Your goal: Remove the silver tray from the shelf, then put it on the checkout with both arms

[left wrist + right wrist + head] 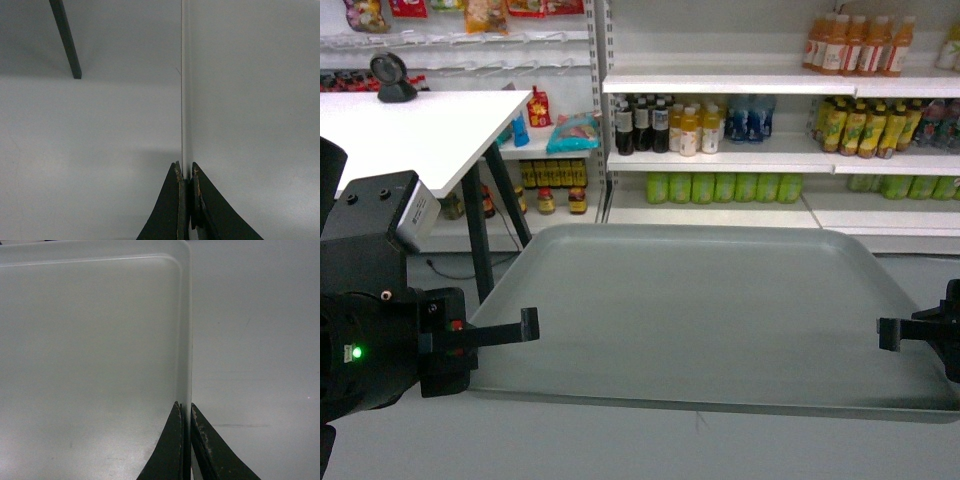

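The silver tray hangs level in the air in front of me, held by its two short sides. My left gripper is shut on its left rim, and my right gripper is shut on its right rim. The left wrist view shows the rim edge-on, pinched by the left gripper. In the right wrist view the tray fills the left half, its rim clamped by the right gripper. The white checkout stands at the upper left, apart from the tray. The white shelf is behind it.
A black round scanner sits on the checkout's far part. The table's dark legs stand left of the tray, one leg also in the left wrist view. Store shelving with bottled drinks lines the back. Grey floor lies below.
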